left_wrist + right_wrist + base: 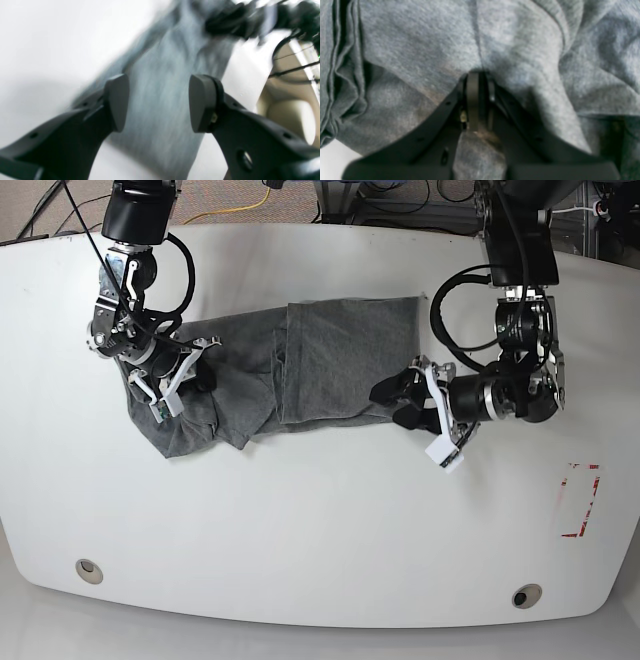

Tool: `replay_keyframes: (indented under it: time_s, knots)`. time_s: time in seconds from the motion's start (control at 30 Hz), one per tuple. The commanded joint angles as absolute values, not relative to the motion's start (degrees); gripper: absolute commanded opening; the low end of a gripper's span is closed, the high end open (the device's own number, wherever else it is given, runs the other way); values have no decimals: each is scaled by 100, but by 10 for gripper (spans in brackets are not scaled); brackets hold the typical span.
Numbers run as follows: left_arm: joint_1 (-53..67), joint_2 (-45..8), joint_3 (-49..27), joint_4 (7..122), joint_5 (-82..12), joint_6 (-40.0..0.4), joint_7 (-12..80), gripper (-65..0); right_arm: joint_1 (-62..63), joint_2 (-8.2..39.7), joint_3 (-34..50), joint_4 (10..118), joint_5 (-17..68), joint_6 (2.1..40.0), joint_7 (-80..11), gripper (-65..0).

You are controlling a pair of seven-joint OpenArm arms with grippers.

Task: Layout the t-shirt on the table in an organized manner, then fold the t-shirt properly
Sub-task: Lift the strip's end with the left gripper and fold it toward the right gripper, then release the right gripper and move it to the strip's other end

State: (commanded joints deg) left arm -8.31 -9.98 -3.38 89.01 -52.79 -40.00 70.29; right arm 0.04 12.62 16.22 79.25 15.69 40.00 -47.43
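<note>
Nearest me the counter [300, 530] lies bare, red tape [580, 500] off to one side. My left hand [400, 402] hangs wide open, empty, at the shirt's [330, 360] edge, probably to take a corner. Beyond, my right hand [196, 366] pinches a bunched fold, likely to spread it flat.

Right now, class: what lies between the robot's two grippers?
In the base view, the t-shirt spans the stretch on the table, from the right gripper, shut on it, to the open left gripper.
</note>
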Motion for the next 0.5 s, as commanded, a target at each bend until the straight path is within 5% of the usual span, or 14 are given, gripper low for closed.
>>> replay_keyframes:
  time_s: [0.23, 0.5]
  knots:
    - [-470, -1042, -321, 8910, -4778, -4000, 6958, -583, 4, 1253, 1631, 7925, 1569, 4000, -4743, -609]
    - [-409, -927, -268, 8901, -4040, -4000, 6941, -614, 4, 1253, 1631, 7925, 1569, 4000, -4743, -609]
